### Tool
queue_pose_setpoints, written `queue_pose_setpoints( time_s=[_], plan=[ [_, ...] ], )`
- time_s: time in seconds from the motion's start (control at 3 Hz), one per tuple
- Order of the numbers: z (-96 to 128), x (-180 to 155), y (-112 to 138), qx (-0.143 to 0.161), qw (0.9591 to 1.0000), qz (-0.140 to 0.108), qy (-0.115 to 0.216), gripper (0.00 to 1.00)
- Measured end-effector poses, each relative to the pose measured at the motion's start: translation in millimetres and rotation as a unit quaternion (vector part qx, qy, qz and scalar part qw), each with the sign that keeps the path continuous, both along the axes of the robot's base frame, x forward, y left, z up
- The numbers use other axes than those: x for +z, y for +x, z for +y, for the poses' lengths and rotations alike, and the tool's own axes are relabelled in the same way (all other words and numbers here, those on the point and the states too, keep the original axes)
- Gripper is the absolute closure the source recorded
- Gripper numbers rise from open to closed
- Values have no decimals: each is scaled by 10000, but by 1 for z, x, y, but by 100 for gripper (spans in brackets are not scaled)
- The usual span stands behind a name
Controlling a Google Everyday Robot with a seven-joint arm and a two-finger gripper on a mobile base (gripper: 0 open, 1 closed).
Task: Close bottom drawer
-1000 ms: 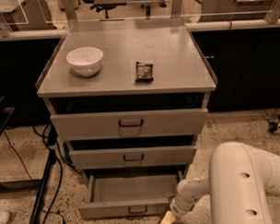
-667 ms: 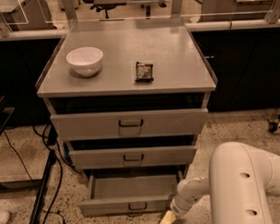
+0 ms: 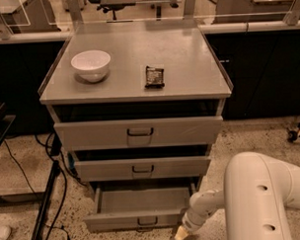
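The bottom drawer (image 3: 138, 207) of the grey cabinet stands pulled out, showing its plain grey tray and a slim front panel with a small dark loop handle (image 3: 147, 221). My gripper (image 3: 180, 234) is at the bottom edge of the view, just in front of the right end of the drawer's front, on the end of my white arm (image 3: 264, 199). Only a pale tip of it shows. The middle drawer (image 3: 142, 167) and top drawer (image 3: 139, 131) above sit slightly out too.
On the cabinet top (image 3: 187, 56) sit a white bowl (image 3: 91, 64) and a dark snack packet (image 3: 154, 76). Black cables and a stand leg (image 3: 47, 204) lie on the speckled floor at the left. A dark counter runs behind.
The bottom drawer's front sits a little further in than before. My arm and gripper stay at its right front corner.
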State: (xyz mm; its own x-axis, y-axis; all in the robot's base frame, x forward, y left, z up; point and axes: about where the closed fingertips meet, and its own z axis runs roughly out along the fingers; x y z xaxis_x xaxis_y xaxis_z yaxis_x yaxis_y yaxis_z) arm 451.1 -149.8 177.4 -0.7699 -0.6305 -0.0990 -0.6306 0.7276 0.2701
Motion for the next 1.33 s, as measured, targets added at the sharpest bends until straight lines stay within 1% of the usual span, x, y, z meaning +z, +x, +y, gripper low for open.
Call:
queue_pose_setpoints(
  time_s=[0.33, 0.67, 1.0, 1.33],
  plan=[
    [0, 0, 0, 0, 10000, 0, 1, 62],
    [7, -4, 19, 80, 9997, -140, 169, 93],
    [15, -7, 38, 97, 9989, -349, 290, 100],
    [22, -12, 49, 112, 9982, -485, 345, 100]
  ],
)
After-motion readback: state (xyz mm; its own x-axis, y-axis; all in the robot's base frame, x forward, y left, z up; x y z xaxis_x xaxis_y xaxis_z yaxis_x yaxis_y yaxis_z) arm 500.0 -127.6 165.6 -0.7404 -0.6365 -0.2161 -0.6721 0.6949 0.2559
